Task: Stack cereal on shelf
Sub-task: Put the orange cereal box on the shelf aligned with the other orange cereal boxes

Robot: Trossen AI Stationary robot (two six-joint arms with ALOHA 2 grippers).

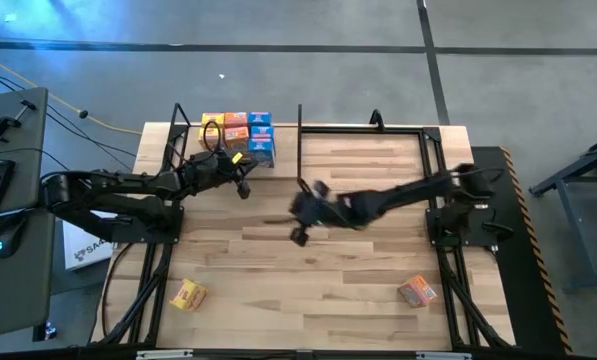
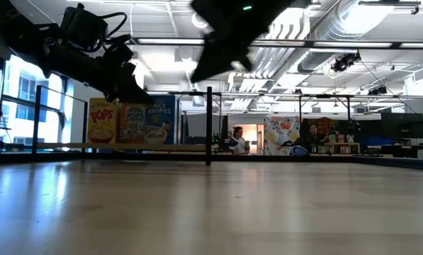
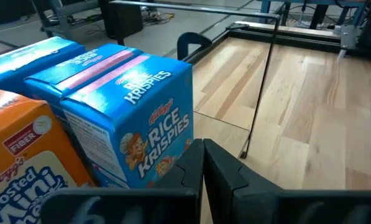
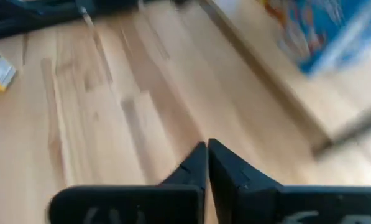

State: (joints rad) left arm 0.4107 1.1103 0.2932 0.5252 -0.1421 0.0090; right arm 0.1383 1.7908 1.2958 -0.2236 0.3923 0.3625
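Several cereal boxes (image 1: 240,135), yellow, orange and blue, stand in a block on the shelf (image 1: 193,150) at the table's far left corner. In the low view they show as a yellow, an orange and a blue box (image 2: 131,122) standing upright on the raised board (image 2: 126,147). My left gripper (image 1: 242,187) hovers shut just on the near side of the blue Rice Krispies box (image 3: 135,118), its fingertips (image 3: 204,152) together. My right gripper (image 1: 300,234) is shut and raised over the table's middle, with its fingertips (image 4: 205,149) closed. A yellow box (image 1: 188,295) and an orange box (image 1: 418,291) lie flat near the table's near edge.
Thin black posts (image 1: 299,125) frame the shelf and a second frame (image 1: 378,128) along the far edge to the right. Bare wood lies between the two arms and the near edge. In the low view, people sit in the room far behind the table (image 2: 236,142).
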